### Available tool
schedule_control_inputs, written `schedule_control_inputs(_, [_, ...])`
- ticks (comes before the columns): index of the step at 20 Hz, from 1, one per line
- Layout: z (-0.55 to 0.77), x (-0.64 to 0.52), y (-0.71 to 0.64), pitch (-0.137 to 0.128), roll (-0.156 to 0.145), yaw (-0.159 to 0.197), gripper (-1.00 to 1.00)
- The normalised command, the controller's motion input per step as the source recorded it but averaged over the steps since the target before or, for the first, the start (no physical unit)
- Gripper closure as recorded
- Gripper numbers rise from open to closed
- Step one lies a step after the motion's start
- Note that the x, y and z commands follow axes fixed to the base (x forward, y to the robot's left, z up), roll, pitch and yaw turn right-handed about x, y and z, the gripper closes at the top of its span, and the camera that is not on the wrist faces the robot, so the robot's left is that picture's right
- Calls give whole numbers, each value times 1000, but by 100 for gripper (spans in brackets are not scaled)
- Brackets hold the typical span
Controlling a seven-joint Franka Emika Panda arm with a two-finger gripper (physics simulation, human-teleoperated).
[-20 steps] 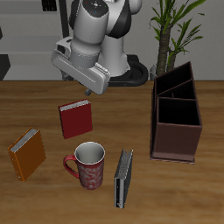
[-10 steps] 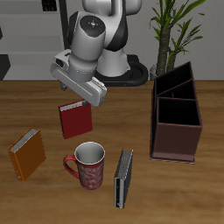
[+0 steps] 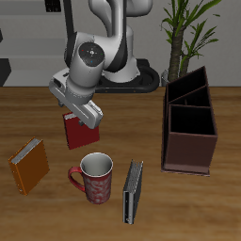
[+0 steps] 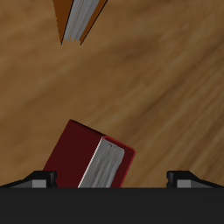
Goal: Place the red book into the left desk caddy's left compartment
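Red book (image 3: 79, 131) stands upright on the wooden surface (image 3: 188, 202), just behind the mug (image 3: 94, 178) and well apart from the caddy (image 3: 188, 127). The arm (image 3: 89, 71) leans down over it, and the tool (image 3: 87, 115) sits right above the book's top edge, partly covering it in the exterior view. In the wrist view the red book (image 4: 92, 157) shows as a dark red cover with pale page edges, standing at an angle, between the two finger tips (image 4: 37, 178) that stand wide apart at either side; the tool (image 4: 110, 179) is spread open and has hold of nothing. Cannot tell from either view whether the fingers touch the book yet. The caddy is a dark brown open-top box with inner dividers, standing on the surface in front of the plant (image 3: 188, 28); its compartments look empty as far as visible. Orange book (image 3: 29, 166) lies on the surface beside the mug, on the side away from the caddy, tilted; in the wrist view its corner (image 4: 80, 19) shows with grey page edges. Thin grey book (image 3: 133, 192) stands on edge just beside the mug, on the caddy side, nearer the surface's front edge than the red book. Mug is upright, red patterned, handle pointing toward the orange book.
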Motion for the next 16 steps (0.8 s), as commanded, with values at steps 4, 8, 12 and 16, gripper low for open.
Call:
schedule_control_inputs(4, [-364,-64,-103,31,4,2,100])
schedule_control_inputs(8, [-78,-52,36,-7,8,-4,100])
schedule_control_inputs(12, [61,-33,-2,-27,6,-6,100])
schedule_control_inputs(16, [103,9,43,-10,0,5,100])
